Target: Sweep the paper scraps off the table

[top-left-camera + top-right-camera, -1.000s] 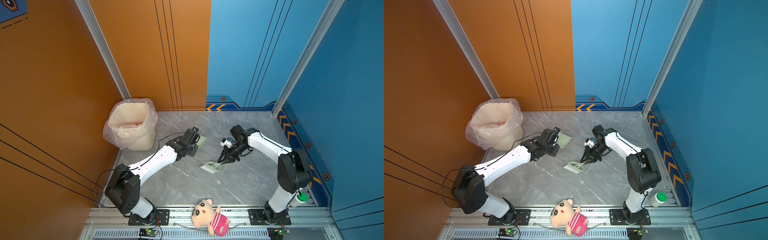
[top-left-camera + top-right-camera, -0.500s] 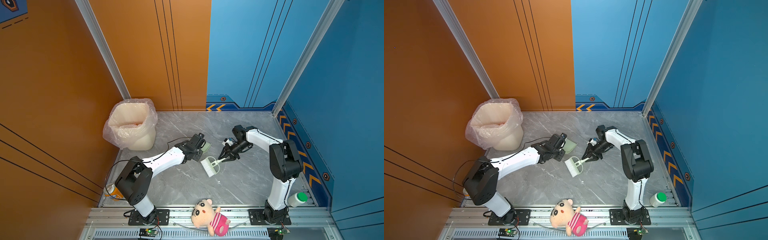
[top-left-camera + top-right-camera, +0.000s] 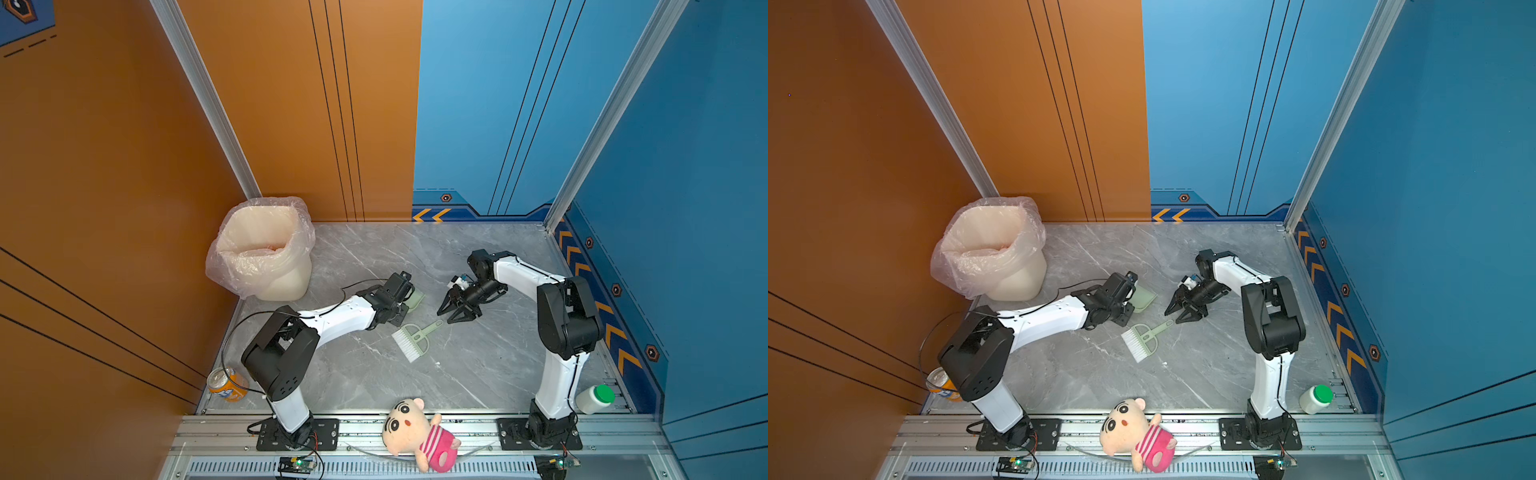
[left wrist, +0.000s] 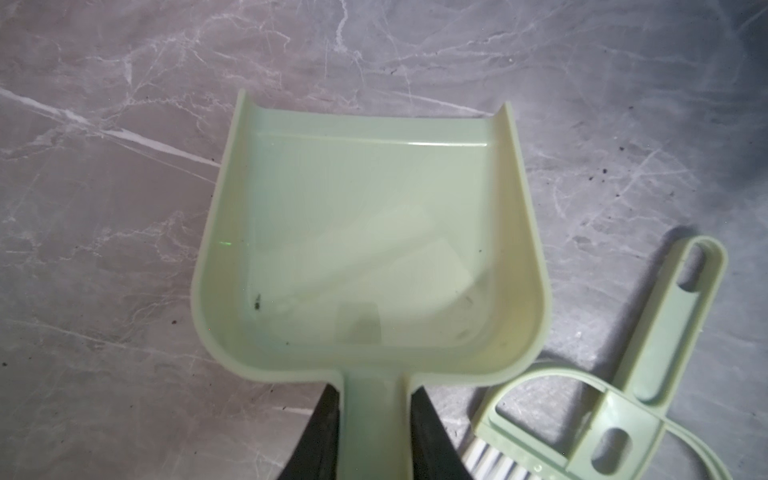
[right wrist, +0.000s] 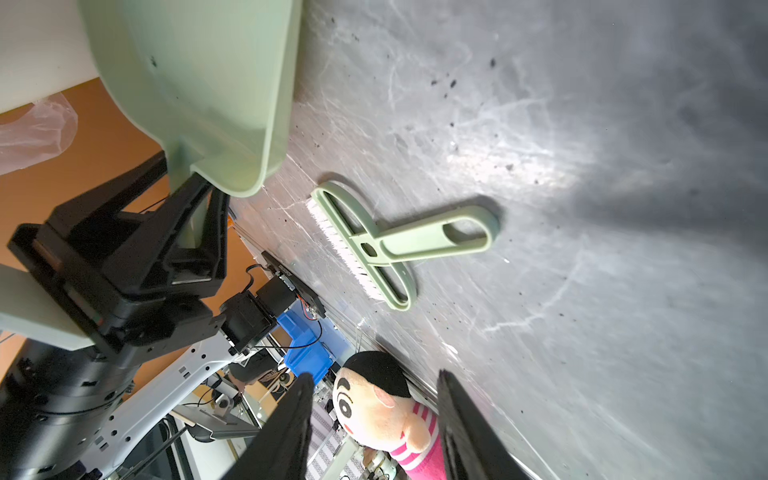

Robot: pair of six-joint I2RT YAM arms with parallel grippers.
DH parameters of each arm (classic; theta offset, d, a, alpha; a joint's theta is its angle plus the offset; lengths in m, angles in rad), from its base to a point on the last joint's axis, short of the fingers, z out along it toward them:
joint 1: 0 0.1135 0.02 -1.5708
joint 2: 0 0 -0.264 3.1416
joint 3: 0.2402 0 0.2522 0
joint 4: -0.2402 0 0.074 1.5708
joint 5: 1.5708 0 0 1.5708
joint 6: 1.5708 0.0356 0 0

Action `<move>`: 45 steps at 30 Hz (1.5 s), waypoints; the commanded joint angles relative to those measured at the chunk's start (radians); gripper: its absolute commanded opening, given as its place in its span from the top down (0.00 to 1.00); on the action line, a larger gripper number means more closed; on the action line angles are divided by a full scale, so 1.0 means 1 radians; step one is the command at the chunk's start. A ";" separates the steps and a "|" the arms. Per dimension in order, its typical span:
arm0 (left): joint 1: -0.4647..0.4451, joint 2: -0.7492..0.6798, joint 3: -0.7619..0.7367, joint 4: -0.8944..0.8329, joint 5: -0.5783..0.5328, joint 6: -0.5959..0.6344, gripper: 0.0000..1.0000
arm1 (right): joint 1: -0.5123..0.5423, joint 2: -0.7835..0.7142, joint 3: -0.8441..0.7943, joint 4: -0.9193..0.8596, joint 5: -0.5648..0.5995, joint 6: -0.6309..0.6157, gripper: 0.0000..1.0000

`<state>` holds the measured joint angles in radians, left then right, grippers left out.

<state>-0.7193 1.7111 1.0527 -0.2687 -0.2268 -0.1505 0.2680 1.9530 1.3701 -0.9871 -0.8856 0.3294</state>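
No paper scraps show on the grey marble table point(image 3: 478, 365) in any view. My left gripper point(image 4: 372, 395) is shut on the handle of the pale green dustpan point(image 4: 365, 232), whose tray holds no scraps; both top views show the pan point(image 3: 417, 298) low over the table's middle. The green brush point(image 3: 415, 338) lies flat on the table, held by nothing, its handle end toward my right gripper point(image 3: 446, 316). That gripper is open just beyond the handle end, with nothing between its fingers point(image 5: 299, 399). The right wrist view shows the brush point(image 5: 374, 245) next to the dustpan point(image 5: 216, 83).
A cream bin lined with a clear bag point(image 3: 266, 249) stands at the back left. An orange can point(image 3: 226, 384) sits at the front left edge, a white bottle with a green cap point(image 3: 594, 399) at the front right. The plush doll point(image 3: 419, 432) lies on the front rail.
My right gripper has opened and let go of the brush, which now lies on the table. My left gripper has carried the dustpan a little toward the middle and front.
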 commanded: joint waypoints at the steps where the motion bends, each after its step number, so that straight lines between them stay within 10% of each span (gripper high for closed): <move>1: -0.010 0.016 -0.016 0.025 0.017 -0.012 0.74 | -0.005 -0.002 0.019 -0.019 0.036 -0.001 0.49; 19: -0.047 -0.050 -0.050 0.025 -0.054 -0.033 0.52 | 0.005 -0.187 -0.037 0.114 0.366 -0.001 0.48; 30: -0.033 -0.395 -0.124 -0.010 -0.152 -0.007 0.45 | -0.052 -0.471 -0.156 0.306 0.648 -0.093 0.45; 45: 0.110 -0.814 -0.318 -0.044 -0.211 -0.003 0.30 | -0.337 -0.703 -0.523 0.873 0.721 -0.196 0.43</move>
<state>-0.6373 0.9298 0.7612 -0.2882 -0.4191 -0.1608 -0.0547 1.2716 0.9134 -0.3328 -0.1997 0.1764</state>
